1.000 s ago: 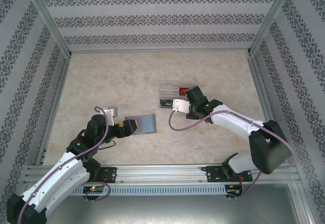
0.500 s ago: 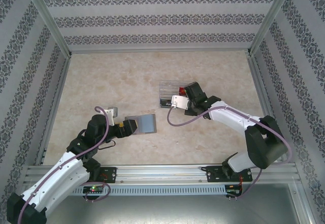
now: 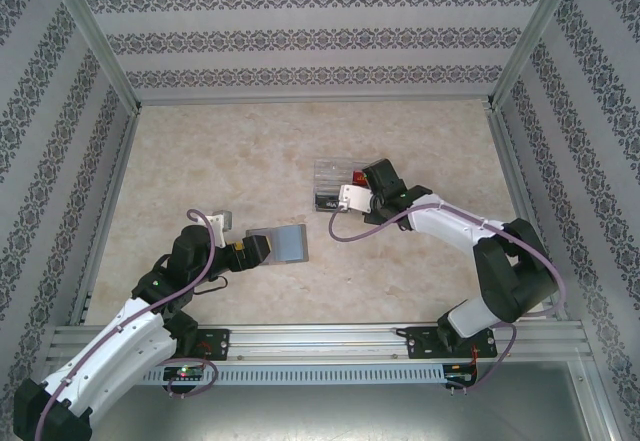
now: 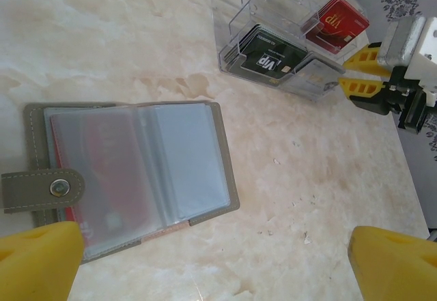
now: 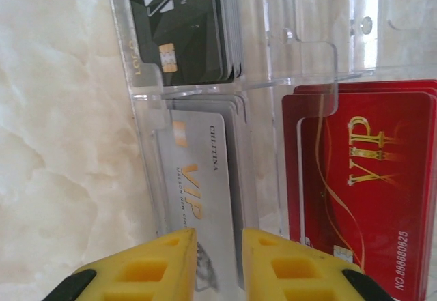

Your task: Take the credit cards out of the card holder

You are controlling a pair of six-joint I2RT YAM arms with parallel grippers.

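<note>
Two things lie on the marble table [image 3: 250, 151]: the clear tray [image 3: 335, 171] toward the far right, and the card holder [image 4: 136, 171], open and flat nearer our left side, with a red card [image 4: 102, 178] behind its clear sleeves. We see the left gripper [image 4: 218, 267] spread wide and empty, the holder just ahead of its fingers. The right gripper [image 5: 220, 260] sits at the tray's edge, jaws parted by a narrow gap and pinching nothing. A silver card [image 5: 198, 198] lies in the compartment right before them, with red cards [image 5: 369, 198] beside it and black cards [image 5: 184, 21] in the next compartment.
</note>
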